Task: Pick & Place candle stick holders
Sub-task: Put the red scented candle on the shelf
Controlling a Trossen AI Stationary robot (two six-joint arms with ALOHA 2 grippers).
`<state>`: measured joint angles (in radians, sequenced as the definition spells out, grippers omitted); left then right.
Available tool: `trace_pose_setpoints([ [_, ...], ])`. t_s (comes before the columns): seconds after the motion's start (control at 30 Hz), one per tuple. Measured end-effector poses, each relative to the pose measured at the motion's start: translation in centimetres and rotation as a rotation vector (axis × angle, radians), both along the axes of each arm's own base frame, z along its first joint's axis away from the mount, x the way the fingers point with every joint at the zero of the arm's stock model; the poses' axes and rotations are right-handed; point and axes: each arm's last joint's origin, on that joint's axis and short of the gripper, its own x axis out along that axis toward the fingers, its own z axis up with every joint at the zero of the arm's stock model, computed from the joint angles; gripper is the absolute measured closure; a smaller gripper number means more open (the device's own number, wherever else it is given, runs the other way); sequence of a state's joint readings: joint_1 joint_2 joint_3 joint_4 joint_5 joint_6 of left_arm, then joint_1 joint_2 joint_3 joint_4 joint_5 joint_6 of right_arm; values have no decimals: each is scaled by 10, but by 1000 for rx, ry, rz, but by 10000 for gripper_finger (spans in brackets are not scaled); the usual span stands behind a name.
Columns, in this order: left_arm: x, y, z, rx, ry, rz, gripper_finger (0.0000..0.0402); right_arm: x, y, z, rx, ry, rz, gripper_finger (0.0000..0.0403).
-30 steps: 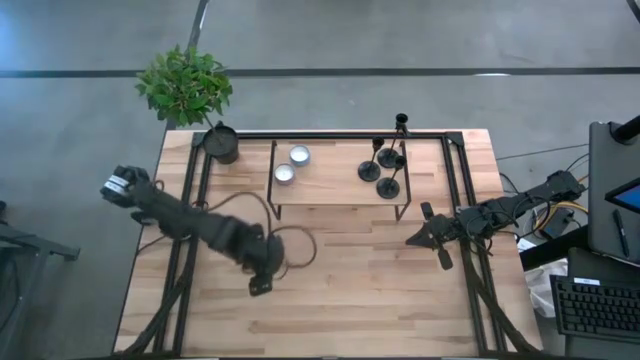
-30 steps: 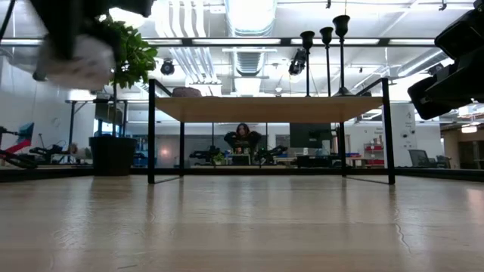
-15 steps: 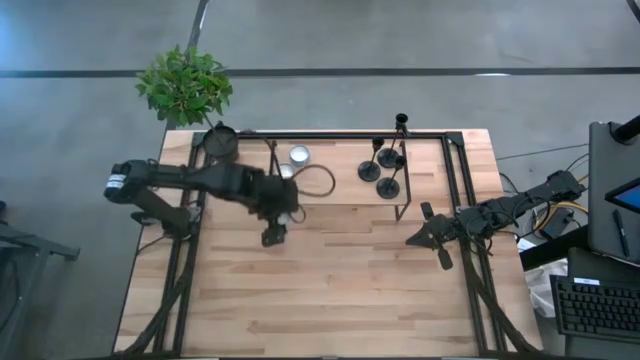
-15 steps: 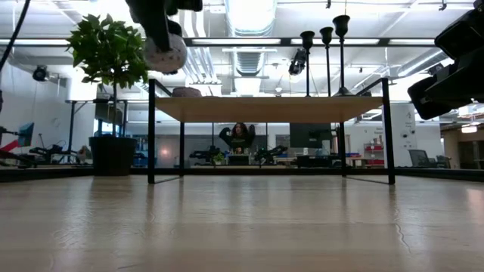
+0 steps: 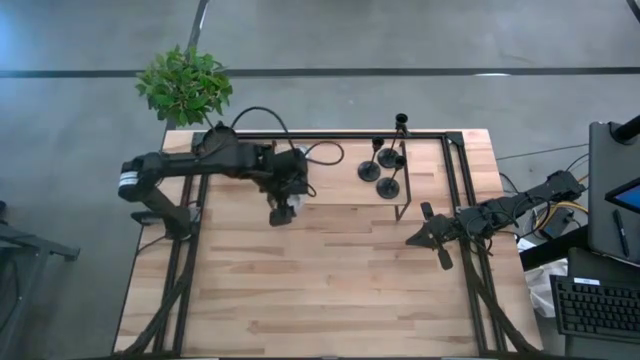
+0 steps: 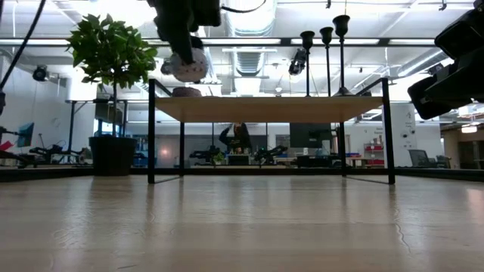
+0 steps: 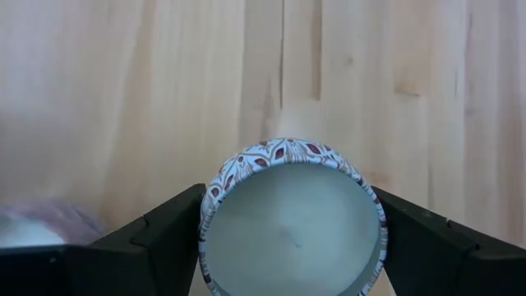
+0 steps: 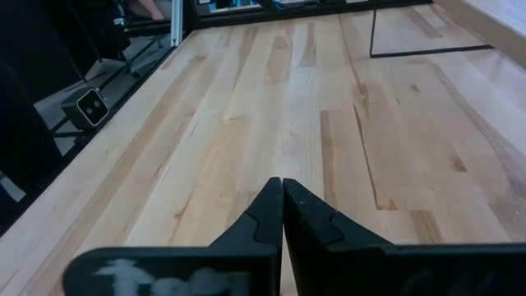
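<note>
Left gripper (image 5: 281,213) moved over shelf (image 5: 340,190), slim matte-black candle stick holders (image 5: 385,165) — upright

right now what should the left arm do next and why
Probably lower and release: the left gripper holds a round patterned tin candle just above the shelf, over its left end in the high view. The right gripper waits shut at the table's right edge.

Bright, even light from ceiling fixtures (image 6: 249,15), which glare white in the low view. The desk (image 5: 330,270) shows only soft shadows. The near desk surface in the low view is blurred.
</note>
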<state>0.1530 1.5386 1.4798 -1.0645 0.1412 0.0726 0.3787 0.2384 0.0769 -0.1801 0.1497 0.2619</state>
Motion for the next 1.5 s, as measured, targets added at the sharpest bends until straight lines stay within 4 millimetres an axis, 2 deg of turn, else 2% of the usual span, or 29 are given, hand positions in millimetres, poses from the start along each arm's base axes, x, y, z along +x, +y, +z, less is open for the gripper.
trace_pose_setpoints([
  [0.2,22,13,5,33,42,-49,101,0,0,0,0,0,1,394],
  [0.5,44,34,-2,45,150,-51,101,0,0,0,0,1,0,394],
  [0.9,46,45,-7,79,149,-56,101,0,0,0,0,0,0,394],
  [1.5,54,49,-18,88,162,-74,101,0,0,0,0,1,0,394],
])
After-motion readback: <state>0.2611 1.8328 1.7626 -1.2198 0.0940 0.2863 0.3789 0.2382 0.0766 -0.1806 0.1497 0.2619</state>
